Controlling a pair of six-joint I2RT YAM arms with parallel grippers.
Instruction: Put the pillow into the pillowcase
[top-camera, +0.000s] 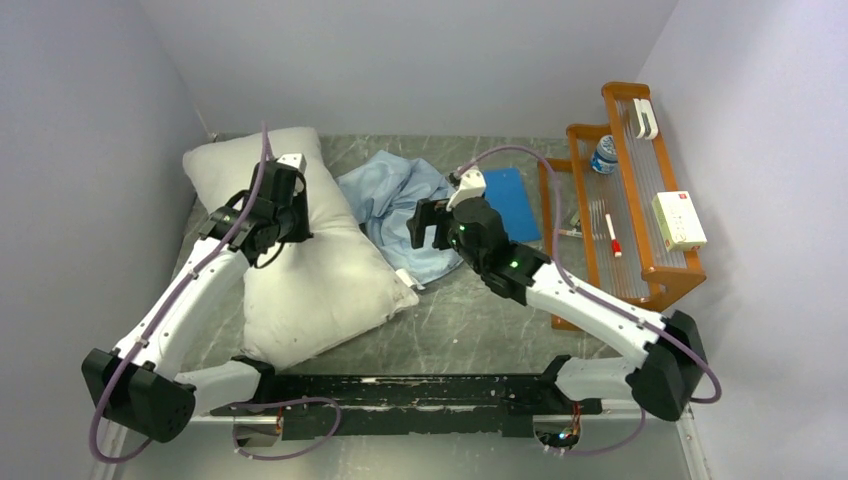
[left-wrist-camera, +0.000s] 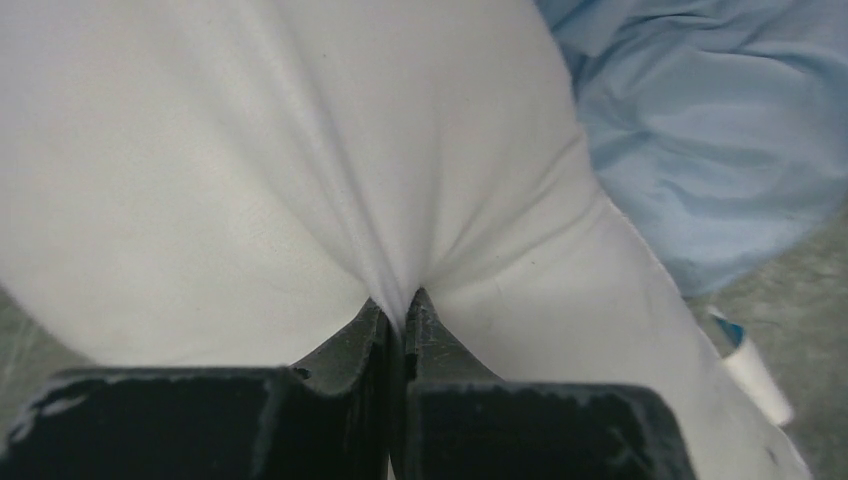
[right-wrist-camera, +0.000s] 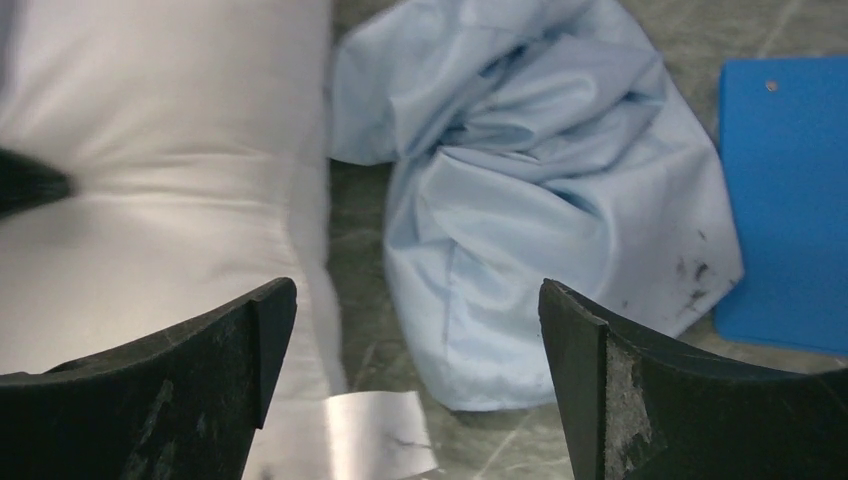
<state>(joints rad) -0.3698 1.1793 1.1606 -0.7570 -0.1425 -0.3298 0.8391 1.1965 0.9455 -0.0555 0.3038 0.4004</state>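
The pillow (top-camera: 320, 275) lies on the bench's (top-camera: 470, 325) left half, long axis from far-left corner toward near edge; left gripper (left-wrist-camera: 404, 305) clenches its fabric; right gripper (right-wrist-camera: 415, 295) hangs released above the crumpled pillowcase (top-camera: 395, 200).

One off-white pillow (top-camera: 320, 270) lies on one grey worktop (top-camera: 470, 320). Just right of the pillow is one light blue pillowcase (top-camera: 395, 195). Further right of the pillow are one flat darker-blue square (top-camera: 512, 200) and one wooden rack (top-camera: 572, 132) with three tiers.

At least four small things sit on the rack:
- one bottle (top-camera: 604, 155)
- one white box (top-camera: 679, 220) with a red mark
- one white stick (top-camera: 611, 235) with a red tip
- one small white item (top-camera: 645, 118) on the upper tier

There are two robot arms: one left arm (top-camera: 185, 310) at the pillow's left side and one right arm (top-camera: 590, 300) well to the pillow's right. Each carries one end effector, two in all: the left end effector (left-wrist-camera: 405, 310) and the right end effector (right-wrist-camera: 408, 300).
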